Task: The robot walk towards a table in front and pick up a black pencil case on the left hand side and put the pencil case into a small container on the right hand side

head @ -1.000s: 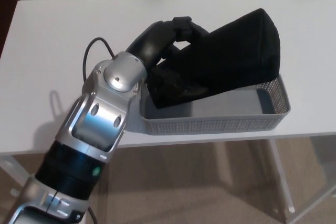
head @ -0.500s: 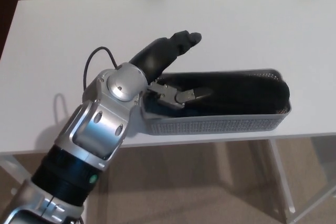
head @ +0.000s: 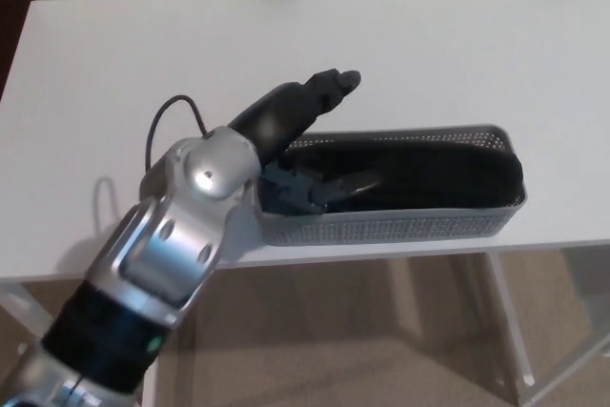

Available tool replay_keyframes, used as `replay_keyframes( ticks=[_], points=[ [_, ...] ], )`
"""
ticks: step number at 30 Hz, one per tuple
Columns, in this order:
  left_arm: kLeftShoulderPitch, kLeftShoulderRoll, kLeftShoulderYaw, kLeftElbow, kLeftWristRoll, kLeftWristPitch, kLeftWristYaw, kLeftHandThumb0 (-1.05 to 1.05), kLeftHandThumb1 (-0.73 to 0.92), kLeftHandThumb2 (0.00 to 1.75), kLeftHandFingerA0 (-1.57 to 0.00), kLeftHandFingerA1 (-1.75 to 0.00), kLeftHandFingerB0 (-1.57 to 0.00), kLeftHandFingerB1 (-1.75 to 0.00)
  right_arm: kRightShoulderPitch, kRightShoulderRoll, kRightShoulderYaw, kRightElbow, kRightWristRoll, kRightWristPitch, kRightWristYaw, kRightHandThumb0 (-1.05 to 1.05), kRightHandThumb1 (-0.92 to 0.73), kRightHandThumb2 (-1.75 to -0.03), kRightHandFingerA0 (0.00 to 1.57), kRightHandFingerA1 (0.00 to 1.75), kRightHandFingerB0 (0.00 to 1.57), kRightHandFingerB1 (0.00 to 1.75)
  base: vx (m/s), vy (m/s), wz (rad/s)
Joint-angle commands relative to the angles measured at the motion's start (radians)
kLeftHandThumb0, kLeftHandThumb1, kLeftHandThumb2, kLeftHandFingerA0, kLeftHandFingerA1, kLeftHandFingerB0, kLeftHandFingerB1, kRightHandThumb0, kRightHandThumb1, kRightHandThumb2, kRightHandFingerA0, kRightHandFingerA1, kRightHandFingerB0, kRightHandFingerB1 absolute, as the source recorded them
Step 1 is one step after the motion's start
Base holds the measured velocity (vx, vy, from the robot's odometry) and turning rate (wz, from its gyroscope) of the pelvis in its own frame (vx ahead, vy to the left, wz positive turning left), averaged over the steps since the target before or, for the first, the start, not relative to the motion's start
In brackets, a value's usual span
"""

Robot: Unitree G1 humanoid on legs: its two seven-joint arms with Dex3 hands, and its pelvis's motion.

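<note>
**Task object.** The black pencil case [head: 443,171] lies flat inside the small container [head: 400,227], a grey mesh tray standing at the near edge of the white table [head: 105,64], toward the robot's right. The case runs the length of the tray with its right end against the right wall. As far as can be seen, no part of it hangs over the rim.

**Left hand [head: 300,131].** Open and holding nothing. One finger [head: 335,83] points up and away over the bare tabletop behind the tray. The other fingers [head: 329,188] reach down into the tray's left end, spread well apart from the upper one. Whether they touch the left end of the case cannot be determined, since black lies on black there. The silver forearm [head: 176,235] crosses the table's near edge from the lower left, and a thin black cable [head: 162,121] loops beside the wrist.

**Right hand.** Not in view.

**Progress.** The walk-up, pickup and carry are judged complete. The placement is effectively made, as the case rests in the container with no support from the hand.

**Outstanding.** Lift the lower fingers clear of the tray and withdraw the arm.

**Risk.** A finger catching the case or the mesh wall on the way out could drag the tray, which looks light and sits close to the table edge
</note>
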Motion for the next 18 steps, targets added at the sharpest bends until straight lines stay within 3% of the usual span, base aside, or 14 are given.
replay_keyframes(
  ticks=[1, 2, 8, 9, 12, 14, 15, 16, 18],
  points=[
    [0.079, 0.078, 0.030, -0.256, -0.013, -0.059, -0.045, -0.81, 0.49, 0.86, 0.00, -0.05, 0.00, -0.06, 0.001, -0.014, 0.008, 0.008, -0.019, -0.004, -0.011, -0.39, -0.58, -0.57, 0.77, 0.50, 0.60, 0.44, 0.00, 0.000, 0.00],
    [0.105, 0.086, 0.056, -0.343, -0.044, -0.056, -0.061, -0.75, 0.46, 0.86, 0.00, -0.13, 0.00, -0.11, -0.005, -0.017, 0.005, 0.015, -0.016, -0.007, -0.005, -0.39, -0.58, -0.57, 0.76, 0.51, 0.59, 0.45, 0.00, 0.000, 0.00],
    [0.463, 0.155, 0.210, -0.933, -0.236, -0.071, -0.152, -0.66, 0.39, 0.82, -0.01, -0.15, -0.01, -0.21, -0.008, -0.029, -0.004, 0.036, -0.014, -0.018, 0.000, -0.41, -0.56, -0.57, 0.78, 0.50, 0.60, 0.44, 0.00, 0.000, 0.00],
    [0.585, 0.177, 0.244, -0.989, -0.302, -0.128, -0.179, -0.74, 0.45, 0.80, 0.00, 0.00, -0.05, -0.13, -0.005, -0.032, -0.003, 0.042, -0.015, -0.016, 0.004, -0.41, -0.57, -0.56, 0.75, 0.50, 0.57, 0.44, 0.00, 0.000, 0.00],
    [0.922, 0.253, 0.309, -1.001, -0.417, -0.374, -0.266, -0.63, 0.38, 0.80, 0.00, -0.15, -0.04, -0.22, 0.003, -0.036, 0.001, 0.069, -0.016, -0.033, 0.016, -0.43, -0.57, -0.57, 0.72, 0.50, 0.55, 0.44, 0.00, 0.000, 0.00],
    [1.128, 0.278, 0.340, -0.993, -0.412, -0.433, -0.330, -0.70, 0.39, 0.78, -0.07, -0.14, -0.07, -0.23, 0.008, -0.035, 0.005, 0.081, -0.023, -0.033, 0.008, -0.41, -0.56, -0.56, 0.73, 0.50, 0.57, 0.44, 0.00, 0.000, 0.00],
    [1.286, 0.307, 0.361, -0.949, -0.396, -0.493, -0.373, -0.65, 0.36, 0.80, -0.05, -0.15, -0.05, -0.25, 0.023, -0.038, 0.017, 0.095, -0.040, -0.057, 0.003, -0.39, -0.58, -0.56, 0.72, 0.50, 0.57, 0.44, 0.00, 0.000, 0.00],
    [1.369, 0.323, 0.368, -0.871, -0.391, -0.554, -0.393, -0.74, 0.38, 0.69, -0.06, -0.16, -0.09, -0.22, 0.031, -0.041, 0.020, 0.103, -0.044, -0.068, 0.001, -0.42, -0.58, -0.56, 0.73, 0.50, 0.56, 0.43, 0.00, 0.000, 0.00],
    [1.475, 0.356, 0.369, -0.694, -0.332, -0.656, -0.375, -0.76, 0.39, 0.70, -0.07, -0.19, -0.09, -0.21, 0.031, -0.038, 0.020, 0.117, -0.047, -0.076, -0.008, -0.42, -0.57, -0.56, 0.75, 0.50, 0.57, 0.44, 0.00, 0.000, 0.00]
  ],
)
